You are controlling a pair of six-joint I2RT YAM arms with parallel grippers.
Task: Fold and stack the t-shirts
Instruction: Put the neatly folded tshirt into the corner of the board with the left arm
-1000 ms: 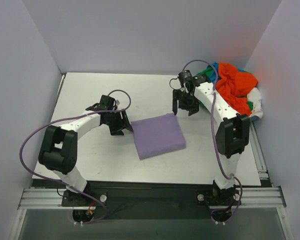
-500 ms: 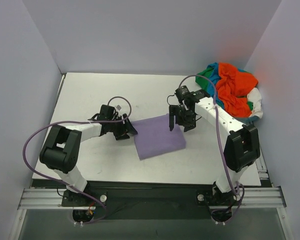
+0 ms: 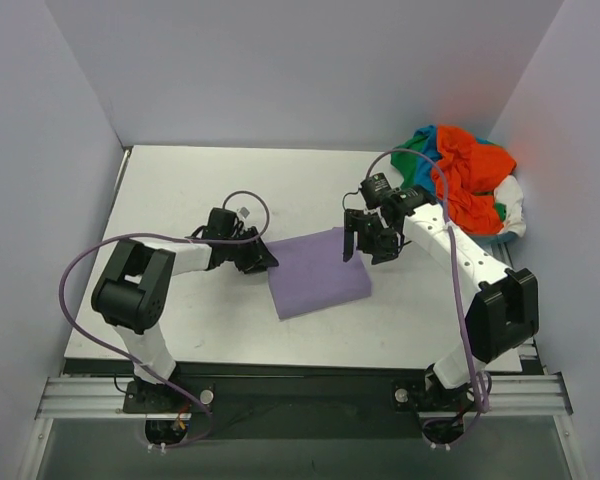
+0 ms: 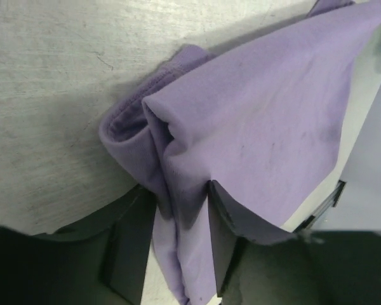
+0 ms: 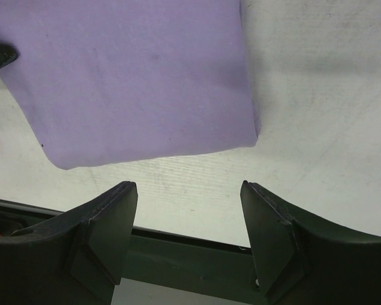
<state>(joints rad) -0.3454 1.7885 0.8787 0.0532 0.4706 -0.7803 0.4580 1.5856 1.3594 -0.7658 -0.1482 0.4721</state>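
The folded lavender t-shirt (image 3: 318, 270) lies flat on the middle of the table. My left gripper (image 3: 263, 258) is at its far left corner. In the left wrist view the gripper (image 4: 181, 216) is closing on a bunched fold of the lavender cloth (image 4: 260, 127), which fills the gap between the fingers. My right gripper (image 3: 368, 245) is open and empty well above the shirt's far right corner. In the right wrist view the shirt (image 5: 127, 76) lies just beyond the wide-open gripper (image 5: 189, 216). The orange-red, green, teal-blue and white t-shirts lie in a crumpled pile (image 3: 465, 180) at the back right.
The white table (image 3: 180, 190) is walled by grey panels on the left, back and right. A dark rail runs along the near edge (image 3: 300, 368). The pile lies against the right wall behind the right arm.
My left gripper has moved right onto the lavender shirt's left corner and is closing on the cloth. My right gripper has moved nearer, staying open over the far right corner.
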